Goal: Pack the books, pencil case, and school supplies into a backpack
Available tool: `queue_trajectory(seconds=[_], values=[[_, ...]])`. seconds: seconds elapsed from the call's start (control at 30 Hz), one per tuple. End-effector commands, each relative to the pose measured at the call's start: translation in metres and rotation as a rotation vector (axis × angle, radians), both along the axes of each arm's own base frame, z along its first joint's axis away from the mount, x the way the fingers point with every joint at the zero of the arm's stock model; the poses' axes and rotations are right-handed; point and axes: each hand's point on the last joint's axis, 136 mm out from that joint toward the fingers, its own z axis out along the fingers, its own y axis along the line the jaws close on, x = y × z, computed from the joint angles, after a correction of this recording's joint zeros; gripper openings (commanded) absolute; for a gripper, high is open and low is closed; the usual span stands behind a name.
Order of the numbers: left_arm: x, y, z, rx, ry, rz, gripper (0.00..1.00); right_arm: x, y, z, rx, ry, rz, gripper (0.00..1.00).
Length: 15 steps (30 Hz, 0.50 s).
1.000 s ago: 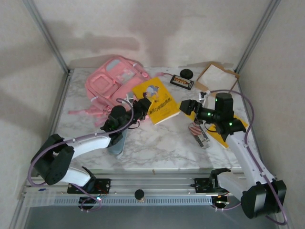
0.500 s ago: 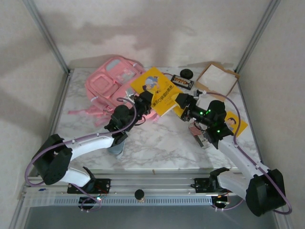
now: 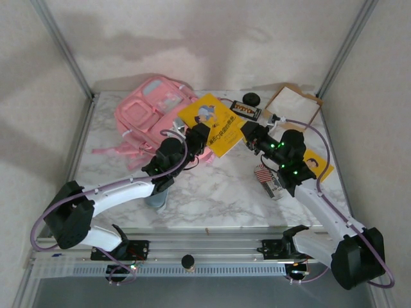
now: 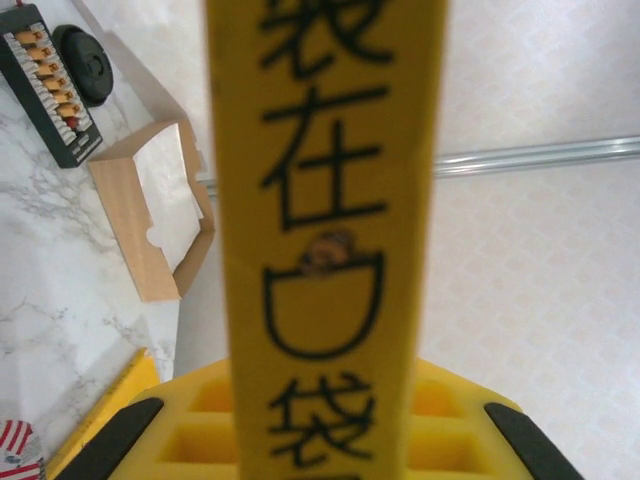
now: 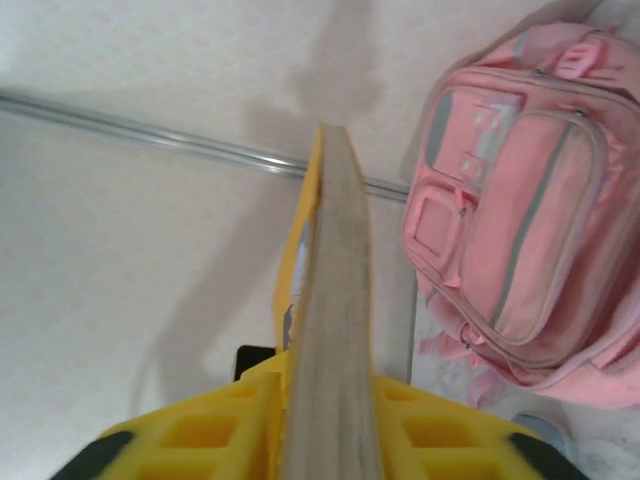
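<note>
A bright yellow book (image 3: 212, 123) is held up off the table beside the pink backpack (image 3: 151, 112). My left gripper (image 3: 196, 138) is shut on its spine edge, and the spine lettering (image 4: 325, 200) runs between the yellow pads (image 4: 200, 425). My right gripper (image 3: 250, 135) is shut on the opposite side, pads pressed against the grey page edge (image 5: 335, 300). The backpack (image 5: 520, 210) lies flat, front pockets up. A second yellow book (image 3: 319, 165) lies under my right arm. The flag-striped supplies pack (image 3: 266, 178) sits by it. The grey-blue pencil case (image 3: 157, 194) lies under my left arm.
At the back right stand a cardboard tray (image 3: 292, 102), a black rectangular item with orange marks (image 3: 246, 110) and a black round object (image 3: 250, 98). Metal frame posts and walls close in the table on three sides.
My right gripper has moved back and up a little to the lifted book's free edge and closed on it. The left gripper has carried the book slightly back and right.
</note>
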Motion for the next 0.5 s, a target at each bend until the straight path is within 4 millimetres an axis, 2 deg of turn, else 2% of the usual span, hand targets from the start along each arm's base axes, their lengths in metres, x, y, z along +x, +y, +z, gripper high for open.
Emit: queue_trajectory(seconds=[0.0, 0.1, 0.13, 0.2, 0.23, 0.27, 0.37, 0.47], values=[[-0.001, 0.001, 0.023, 0.032, -0.060, 0.015, 0.00, 0.005, -0.005, 0.030, -0.050, -0.115, -0.052, 0.13], [-0.001, -0.002, 0.026, 0.081, -0.070, 0.005, 0.00, 0.008, -0.008, 0.027, -0.084, -0.123, -0.065, 0.02], [-0.001, -0.003, 0.028, 0.099, -0.081, -0.002, 0.09, 0.008, -0.009, 0.028, -0.089, -0.133, -0.062, 0.00], [-0.001, -0.003, 0.030, 0.185, -0.108, -0.033, 0.42, 0.011, -0.011, 0.025, -0.112, -0.129, -0.051, 0.00], [-0.001, -0.001, 0.030, 0.246, -0.123, -0.038, 0.53, 0.014, -0.016, 0.023, -0.119, -0.118, -0.055, 0.00], [-0.001, 0.003, 0.025, 0.344, -0.133, -0.041, 0.59, 0.016, -0.022, 0.021, -0.124, -0.113, -0.061, 0.00], [0.004, 0.017, 0.000, 0.693, -0.127, -0.063, 0.65, 0.022, -0.046, 0.014, -0.171, -0.097, -0.106, 0.00], [0.018, 0.044, -0.030, 1.098, -0.062, -0.044, 0.65, 0.023, -0.067, -0.001, -0.211, -0.056, -0.128, 0.00]])
